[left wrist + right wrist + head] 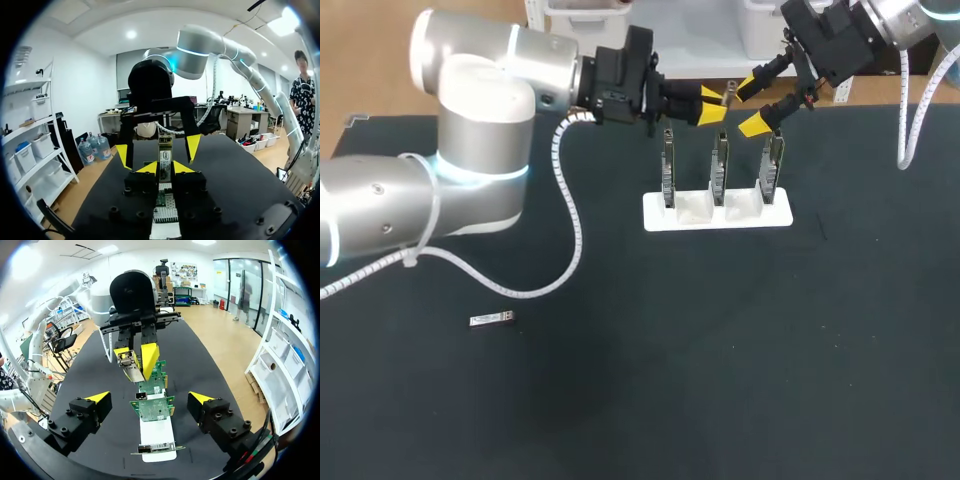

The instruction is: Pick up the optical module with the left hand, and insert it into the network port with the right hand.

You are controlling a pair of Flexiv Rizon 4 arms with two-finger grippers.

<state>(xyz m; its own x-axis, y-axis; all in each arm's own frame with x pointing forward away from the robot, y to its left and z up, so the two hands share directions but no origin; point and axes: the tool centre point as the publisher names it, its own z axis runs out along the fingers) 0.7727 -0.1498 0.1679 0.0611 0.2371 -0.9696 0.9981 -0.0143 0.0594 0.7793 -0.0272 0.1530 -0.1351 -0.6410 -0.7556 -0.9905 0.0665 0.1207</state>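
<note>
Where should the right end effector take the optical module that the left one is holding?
Probably on its free end. The optical module is pinched at one end by the left end effector and juts out toward the open right end effector, so come head-on and close on the exposed stretch, clear of the left's yellow tips.

Table (740, 360) blk, stand (717, 214) wht w/ green circuit boards (151, 407), left gripper (713, 104) & right gripper (752, 105) blk w/ bright yellow tips, left arm (470, 110) silver-wht w/ glowing blue ring, optical module (129, 364) silver, 2nd module (492, 319) silver too.
</note>
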